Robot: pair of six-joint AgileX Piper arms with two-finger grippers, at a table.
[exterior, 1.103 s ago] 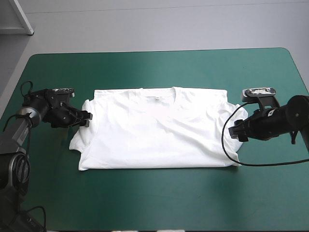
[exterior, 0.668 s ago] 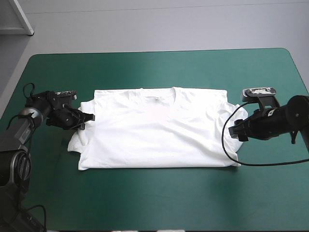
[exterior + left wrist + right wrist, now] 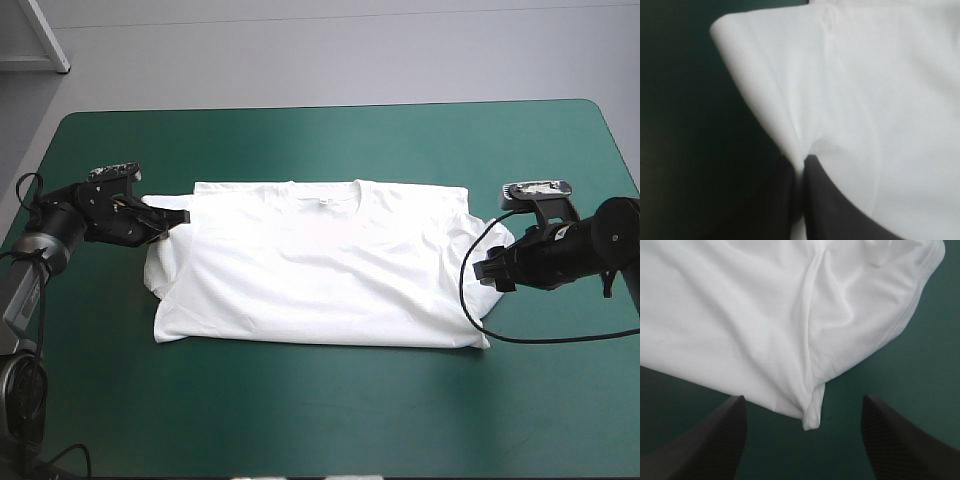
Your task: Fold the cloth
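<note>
Your left tool [image 3: 801,170] has its two black fingers pressed together on a fold of the white short-sleeved cloth T-shirt [image 3: 880,100], with a thin white sheet caught between the tips. Seen from above, that left tool [image 3: 176,215] grips the sleeve at the T-shirt's [image 3: 320,265] 10 o'clock corner, and the sleeve is drawn out into a point toward it. Your right tool [image 3: 802,399] stands spread, its fingers wide apart and touching nothing. A rolled corner of the T-shirt lies well below them on the cover. From above, the right tool [image 3: 492,272] sits just beside the T-shirt's 3 o'clock edge. The T-shirt lies spread flat at the middle of the desk with the teal-green cover [image 3: 320,140], its collar toward 12 o'clock and bare cover all round it.
</note>
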